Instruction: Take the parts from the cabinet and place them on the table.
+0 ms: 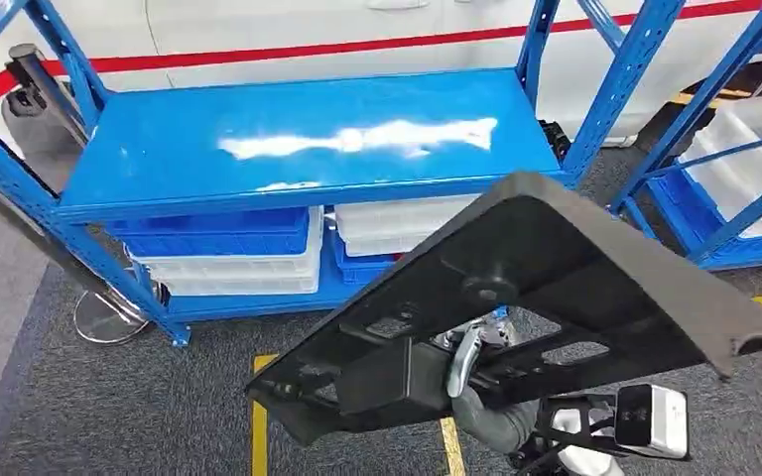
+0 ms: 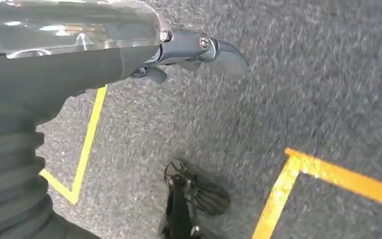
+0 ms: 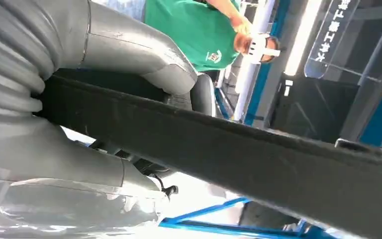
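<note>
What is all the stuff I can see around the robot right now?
Black part: one, black, large flat panel, held up in front of the rack.
Rack: one, blue, straight ahead; its top shelf is bare.
Bins: several, blue and white, stacked on the rack's lower shelf.
Second rack: one, blue, far right, holding white trays.
Floor lines: yellow, on grey carpet.
Person: one, green shirt, seen in the right wrist view.
Left hand: grey, hanging over the floor, holding nothing.
Right hand: grey, grips the black part's edge.

Large black plastic part (image 1: 546,288), flat ribbed panel with cut-outs, tilted, held off the floor near right, in front of the blue cabinet (image 1: 298,149).
</note>
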Controlling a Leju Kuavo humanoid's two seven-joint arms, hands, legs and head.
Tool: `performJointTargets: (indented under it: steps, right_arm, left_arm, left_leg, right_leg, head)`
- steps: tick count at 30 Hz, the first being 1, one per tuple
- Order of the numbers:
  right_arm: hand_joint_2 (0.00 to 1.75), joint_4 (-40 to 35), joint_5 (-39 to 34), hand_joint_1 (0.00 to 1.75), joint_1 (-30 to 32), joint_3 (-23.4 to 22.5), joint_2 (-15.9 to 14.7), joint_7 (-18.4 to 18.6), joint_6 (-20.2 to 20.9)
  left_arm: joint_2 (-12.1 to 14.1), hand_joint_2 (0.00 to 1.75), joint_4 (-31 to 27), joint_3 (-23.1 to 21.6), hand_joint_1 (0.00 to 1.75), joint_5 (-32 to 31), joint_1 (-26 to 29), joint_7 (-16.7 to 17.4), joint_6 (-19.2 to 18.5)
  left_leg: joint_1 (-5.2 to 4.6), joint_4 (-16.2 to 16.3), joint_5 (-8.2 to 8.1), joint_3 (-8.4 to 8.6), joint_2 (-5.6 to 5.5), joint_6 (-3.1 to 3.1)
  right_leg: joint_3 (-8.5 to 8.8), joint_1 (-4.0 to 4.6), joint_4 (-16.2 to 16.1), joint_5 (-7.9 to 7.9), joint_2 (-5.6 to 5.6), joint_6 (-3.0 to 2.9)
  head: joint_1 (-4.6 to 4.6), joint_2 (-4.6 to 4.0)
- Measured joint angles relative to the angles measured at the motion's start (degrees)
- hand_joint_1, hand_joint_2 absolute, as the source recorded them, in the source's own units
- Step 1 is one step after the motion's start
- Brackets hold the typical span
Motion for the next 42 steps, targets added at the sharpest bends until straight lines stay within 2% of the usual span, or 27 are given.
performJointTargets:
  steps: [2,3,5,7,8,10,11,12,16,17,18,21,22,24,26,27,28,31,32,33,34,36,37,38,39,41,42]
  right_arm:
    - [1.75,-0.26,0.44,1.62,0.12,-0.35,-0.28,-0.53,0.0]
    - [1.75,-0.37,0.55,1.62,0.05,-0.55,-0.42,-0.55,0.09]
    - [1.75,-0.46,0.57,1.62,0.23,-0.77,-0.98,-0.37,0.2]
    - [1.75,-0.44,0.65,1.62,0.45,-1.07,-1.44,-0.18,0.09]
    - [1.75,-0.46,0.74,1.62,0.49,-1.12,-1.64,-0.15,-0.13]
    - [1.75,-0.48,1.07,1.62,0.49,-1.29,-2.12,0.2,-0.9]
    - [1.75,-0.66,1.31,1.62,0.49,-1.45,-2.32,0.26,-1.25]
    - [1.75,-0.9,1.55,1.62,0.42,-1.55,-2.51,0.46,-1.73]
    - [1.75,-2.6,2.25,1.62,1.0,-1.69,-3.1,1.44,-3.74]
    - [1.75,-2.93,2.43,1.62,1.01,-1.75,-3.21,1.73,-3.74]
    - [1.75,-3.23,2.47,1.62,0.93,-1.77,-3.32,1.83,-3.74]
    - [1.75,-3.65,2.62,1.62,0.99,-1.77,-3.32,1.92,-3.72]
    - [1.75,-3.63,2.67,1.62,0.98,-1.75,-3.32,2.12,-3.72]
    - [1.75,-3.63,2.56,1.62,0.83,-1.51,-3.32,2.36,-3.96]
    - [1.75,-3.71,2.66,1.62,0.57,-1.1,-3.28,3.14,-4.93]
    - [1.75,-4.0,2.95,1.62,0.64,-0.92,-3.15,3.23,-5.24]
    - [1.75,-4.37,3.15,1.62,0.57,-0.83,-2.93,3.28,-5.66]
    - [1.75,-5.27,3.82,1.62,1.11,-0.77,-2.64,3.17,-5.68]
    - [1.75,-5.38,3.85,1.62,1.25,-0.79,-2.64,3.12,-5.57]
    - [1.75,-5.42,3.82,1.62,1.34,-0.9,-2.64,3.04,-5.51]
    - [1.75,-5.42,3.84,1.62,1.22,-1.11,-2.62,2.95,-5.27]
    - [1.75,-5.4,3.85,1.62,1.37,-1.33,-2.6,2.88,-4.92]
    - [1.75,-5.38,3.89,1.62,1.51,-1.42,-2.58,2.82,-4.51]
    - [1.75,-5.31,4.0,1.62,1.72,-1.55,-2.58,2.71,-4.33]
    - [1.75,-5.27,4.21,1.62,1.91,-1.64,-2.58,2.62,-4.22]
    - [1.75,-5.12,5.05,1.62,2.01,-2.1,-2.56,1.49,-3.48]
    - [1.75,-5.07,5.24,1.62,2.0,-2.36,-2.52,0.92,-3.26]
  left_arm:
    - [0.0,1.75,0.13,0.73,0.0,0.0,0.31,0.0,0.0]
    - [0.0,1.75,0.13,1.12,0.0,0.0,0.29,0.13,0.0]
    - [0.0,1.75,0.2,1.88,0.0,0.0,0.27,0.74,0.09]
    - [-0.02,1.75,0.22,2.19,0.0,0.0,0.41,1.05,0.28]
    - [-0.02,1.75,0.22,2.34,0.0,0.0,0.47,1.29,0.59]
    - [-0.24,1.75,0.22,2.74,0.0,0.0,0.51,1.46,1.64]
    - [-0.33,1.75,0.22,2.84,0.0,-0.02,0.47,1.46,1.97]
    - [-0.46,1.75,0.22,2.87,0.0,-0.09,0.5,1.46,2.29]
    - [-0.68,1.75,0.22,2.76,0.0,-0.81,0.36,2.21,2.36]
    - [-0.66,1.75,0.22,2.76,0.0,-0.98,0.21,2.23,2.23]
    - [-0.66,1.75,0.2,2.74,0.0,-1.16,0.15,2.23,2.1]
    - [-0.68,1.75,0.2,2.69,0.0,-1.22,0.4,2.45,1.9]
    - [-0.74,1.75,0.22,2.61,0.0,-1.22,0.53,2.51,1.77]
    - [-0.92,1.75,0.2,2.32,0.0,-1.25,0.55,2.47,1.71]
    - [-0.94,1.75,0.22,2.01,0.0,-1.25,0.51,2.45,1.68]
    - [-0.98,1.75,0.22,1.77,0.0,-1.29,0.49,2.49,1.73]
    - [-1.12,1.75,0.22,1.56,0.0,-1.31,0.52,2.77,1.9]
    - [-1.38,1.75,0.26,0.96,0.0,-1.4,0.48,3.58,2.36]
    - [-1.66,1.75,0.24,0.68,0.0,-1.4,0.38,3.78,2.58]
    - [-1.68,1.75,0.28,0.37,0.0,-1.4,0.26,3.89,2.8]
    - [-1.7,1.75,0.28,0.11,0.0,-1.42,0.29,4.13,2.93]
    - [-1.86,1.75,0.28,-0.28,0.0,-1.66,0.48,4.52,2.97]
    - [-1.9,1.75,0.28,-0.5,0.0,-1.7,0.5,4.74,3.04]
    - [-1.92,1.75,0.28,-0.74,0.0,-1.73,0.47,4.96,3.08]
    - [-1.99,1.75,0.28,-1.0,0.0,-1.73,0.42,5.09,3.1]
    - [-2.21,1.75,0.28,-1.42,0.0,-1.73,0.21,5.42,3.45]
    - [-2.36,1.75,0.28,-1.55,0.0,-1.73,0.12,5.42,3.69]
  left_leg:
    - [0.53,-0.74,1.18,-0.06,0.33,0.87]
    - [0.47,-0.74,1.51,-0.25,0.29,1.3]
    - [0.37,-0.64,2.09,-1.05,0.67,1.75]
    - [0.29,-0.32,2.37,-1.74,1.06,1.78]
    - [0.29,-0.11,2.38,-2.0,1.33,1.76]
    - [0.28,0.27,2.22,-2.08,2.05,1.57]
    - [0.23,0.41,2.06,-2.01,2.37,1.36]
    - [0.06,0.46,1.94,-2.14,2.71,1.16]
    - [-0.37,0.69,1.71,-2.31,4.73,0.22]
    - [-0.23,1.04,0.92,-2.54,4.27,-0.09]
    - [-0.08,2.63,-0.31,-2.96,2.2,-0.3]
    - [0.25,15.16,-6.28,-8.75,0.2,-0.81]
    - [0.39,18.26,-6.81,-10.34,0.17,-0.98]
    - [0.71,16.11,-3.81,-9.73,0.16,-1.26]
    - [1.3,6.93,1.55,-5.59,-0.82,-1.66]
    - [1.8,3.48,2.21,-4.24,-3.22,-1.82]
    - [1.68,2.2,1.54,-3.89,-5.23,-1.7]
    - [1.18,2.85,1.95,-4.29,-3.62,-0.48]
    - [1.63,2.43,2.37,-4.42,-2.95,0.17]
    - [1.53,2.36,2.62,-4.43,-2.28,0.56]
    - [1.34,2.34,2.72,-4.6,-1.57,1.02]
    - [0.93,2.35,2.82,-4.87,-0.11,1.17]
    - [0.81,2.38,2.86,-5.04,0.67,1.23]
    - [0.74,2.38,2.87,-5.1,1.42,1.24]
    - [0.65,2.38,2.87,-5.1,2.15,1.24]
    - [0.48,2.38,2.84,-4.94,3.39,1.21]
    - [0.4,2.38,2.8,-4.8,3.78,1.14]
  right_leg:
    - [-0.21,-0.16,0.41,-0.21,0.21,0.7]
    - [-1.08,-0.14,2.12,-2.18,0.27,0.96]
    - [-4.41,-0.29,10.84,-7.54,0.31,1.41]
    - [-6.64,-0.35,17.42,-9.72,0.31,1.71]
    - [-6.06,-0.36,16.92,-8.92,0.3,1.75]
    - [-1.0,-0.36,8.87,-4.7,-0.13,1.42]
    - [1.79,-0.2,3.99,-2.76,-1.14,1.05]
    - [3.1,0.35,1.45,-3.52,-3.0,0.52]
    - [2.63,0.86,0.28,-3.44,-1.48,-0.69]
    - [3.01,0.07,-0.47,-3.07,-1.03,-1.18]
    - [3.05,0.03,-0.64,-2.94,-0.67,-1.51]
    - [2.83,-0.05,-0.62,-2.77,0.72,-1.76]
    - [2.75,-0.07,-0.53,-2.73,1.34,-1.76]
    - [2.68,-0.24,-0.22,-2.68,2.55,-1.65]
    - [2.61,-0.46,0.4,-2.83,3.73,-1.19]
    - [2.36,-0.51,0.77,-2.95,4.22,-0.77]
    - [1.62,-0.25,1.54,-2.94,5.0,-0.23]
    - [0.97,-0.57,0.95,-1.9,6.59,1.21]
    - [0.68,-0.6,1.09,-1.93,6.5,1.48]
    - [0.36,-0.56,2.0,-2.83,3.9,1.6]
    - [-0.87,-0.49,4.99,-5.11,1.96,1.79]
    - [-4.61,-0.65,13.69,-9.57,1.05,2.05]
    - [-6.21,-0.66,17.5,-10.92,0.98,2.11]
    - [-6.54,-0.65,18.77,-10.86,0.96,2.08]
    - [-5.42,-0.64,17.1,-9.6,0.88,1.96]
    - [0.28,-0.49,7.63,-5.38,-0.19,1.31]
    - [3.11,-0.09,2.8,-4.19,-2.36,0.7]
  head:
    - [0.0,0.0]
    - [0.04,0.0]
    - [0.15,-0.02]
    - [0.13,0.0]
    - [0.13,0.0]
    - [0.15,0.0]
    - [0.13,0.0]
    - [0.15,0.0]
    - [0.09,0.0]
    - [0.11,0.0]
    - [0.06,0.0]
    - [0.04,0.0]
    - [0.04,0.0]
    - [0.04,0.0]
    - [0.04,0.0]
    - [0.07,0.0]
    - [0.09,0.0]
    - [0.11,0.0]
    - [0.09,0.0]
    - [0.2,0.0]
    - [0.39,0.0]
    - [0.37,0.0]
    - [0.37,0.0]
    - [0.37,0.0]
    - [0.39,0.0]
    - [0.39,0.0]
    - [0.37,0.0]
